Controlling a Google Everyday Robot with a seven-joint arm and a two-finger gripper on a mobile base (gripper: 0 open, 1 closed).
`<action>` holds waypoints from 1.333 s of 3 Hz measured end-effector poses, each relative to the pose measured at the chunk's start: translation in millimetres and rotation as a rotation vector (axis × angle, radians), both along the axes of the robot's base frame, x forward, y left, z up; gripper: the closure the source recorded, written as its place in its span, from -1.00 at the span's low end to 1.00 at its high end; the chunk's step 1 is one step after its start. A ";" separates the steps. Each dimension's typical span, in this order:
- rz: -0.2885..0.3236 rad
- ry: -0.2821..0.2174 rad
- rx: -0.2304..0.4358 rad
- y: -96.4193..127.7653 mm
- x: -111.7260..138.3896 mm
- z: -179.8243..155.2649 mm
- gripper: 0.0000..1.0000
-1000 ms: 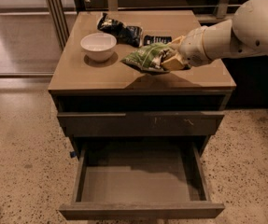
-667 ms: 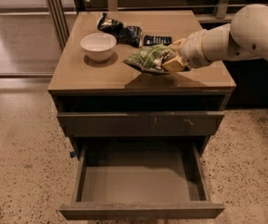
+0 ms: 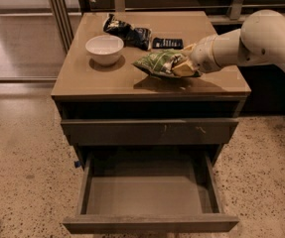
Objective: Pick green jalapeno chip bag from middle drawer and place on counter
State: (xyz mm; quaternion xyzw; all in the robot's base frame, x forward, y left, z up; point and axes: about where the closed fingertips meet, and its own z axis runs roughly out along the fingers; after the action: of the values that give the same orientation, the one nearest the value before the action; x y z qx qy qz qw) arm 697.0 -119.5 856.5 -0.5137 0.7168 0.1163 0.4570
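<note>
Green jalapeno chip bag (image 3: pixel 158 62) clamped in claw (image 3: pixel 182 68), over glossy tan counter (image 3: pixel 85 78), speckled floor (image 3: pixel 23 152)

You can read no words anywhere, not even on the green jalapeno chip bag (image 3: pixel 157 62) pinched in your gripper (image 3: pixel 182 67) above the counter (image 3: pixel 97 81).

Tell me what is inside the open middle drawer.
Nothing shows in the middle drawer: only its bare grey floor. Its rear strip lies dark under the drawer above, so that part is unsure. The gripper holds the green jalapeno chip bag above the counter.
</note>
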 end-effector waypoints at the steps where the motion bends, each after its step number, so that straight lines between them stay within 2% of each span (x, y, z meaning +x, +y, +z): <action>1: -0.024 0.015 0.004 -1.0 10.4 -7.0 1.00; 2: -0.059 0.017 -0.010 -4.0 21.3 -13.4 1.00; 3: -0.060 0.018 -0.010 -4.2 21.5 -13.6 0.63; 4: -0.060 0.018 -0.010 -4.1 21.5 -13.6 0.16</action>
State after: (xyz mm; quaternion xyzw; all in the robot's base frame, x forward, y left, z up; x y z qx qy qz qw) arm 718.5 -123.7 842.9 -0.4930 0.7365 0.1033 0.4514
